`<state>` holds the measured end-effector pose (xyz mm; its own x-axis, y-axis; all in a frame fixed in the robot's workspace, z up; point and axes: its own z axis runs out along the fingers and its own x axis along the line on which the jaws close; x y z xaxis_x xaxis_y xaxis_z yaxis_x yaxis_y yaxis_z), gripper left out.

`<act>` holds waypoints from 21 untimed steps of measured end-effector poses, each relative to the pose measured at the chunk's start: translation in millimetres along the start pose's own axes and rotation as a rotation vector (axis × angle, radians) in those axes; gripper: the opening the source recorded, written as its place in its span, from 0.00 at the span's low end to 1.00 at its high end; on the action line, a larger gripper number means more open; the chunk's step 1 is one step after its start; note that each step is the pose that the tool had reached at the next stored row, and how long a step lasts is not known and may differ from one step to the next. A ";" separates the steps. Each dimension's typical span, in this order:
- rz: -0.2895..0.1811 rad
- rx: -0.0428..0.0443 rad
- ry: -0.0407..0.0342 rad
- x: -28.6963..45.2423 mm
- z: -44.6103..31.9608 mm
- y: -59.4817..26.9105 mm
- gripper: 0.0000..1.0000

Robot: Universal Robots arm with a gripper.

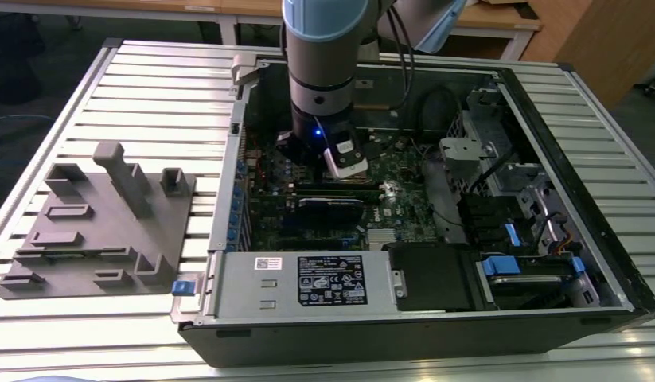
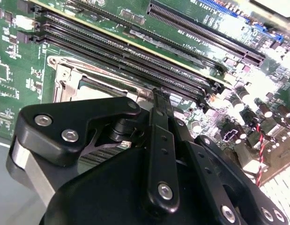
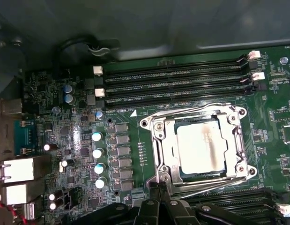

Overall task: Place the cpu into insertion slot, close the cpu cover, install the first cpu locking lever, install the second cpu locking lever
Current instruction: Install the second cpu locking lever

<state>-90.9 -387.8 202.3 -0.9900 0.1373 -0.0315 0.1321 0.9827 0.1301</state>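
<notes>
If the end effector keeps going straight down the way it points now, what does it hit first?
Most likely the near edge of the thin square silvery cpu cover, closed over the pale silver-grey cpu. In the first wrist view the end effector sits just at that edge; depth is unclear, so it may land on a wire lever beside it instead.

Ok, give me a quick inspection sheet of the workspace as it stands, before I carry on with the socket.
Surface: slatted metal table carrying an open computer case.
Job's things: cpu sits in the insertion slot; cpu cover lies closed over it, framing the chip. Lever state cannot be told.
Clutter: grey fixture block on the table, at the exterior view's left of the case.
Grippers: gripper is low over the motherboard, at the socket's edge; fingers look closed together.
Cables: red and black wires beside the gripper; black cable inside the case.
Surroundings: wooden tables behind.
</notes>
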 end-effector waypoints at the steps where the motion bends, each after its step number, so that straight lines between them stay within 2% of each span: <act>1: 0.000 0.0000 0.0000 0.0 -0.8 0.1 0.11; 4: 0.000 -0.0049 0.0007 -0.1 -1.3 -0.2 0.11; 5: 0.000 -0.0107 0.0016 -0.2 -1.4 -0.6 0.11; 8: 0.002 -0.0377 0.0050 -0.5 -1.7 -3.4 0.11; 10: 0.002 -0.0452 0.0060 -0.8 -1.9 -5.0 0.11; 15: 0.002 -0.0461 0.0062 -0.8 -3.5 -5.1 0.11; 21: 0.002 -0.0464 0.0061 -1.4 -21.0 -2.7 0.11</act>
<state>-90.9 -393.3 222.8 -0.9900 0.1386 -0.0251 0.1321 0.9755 0.1760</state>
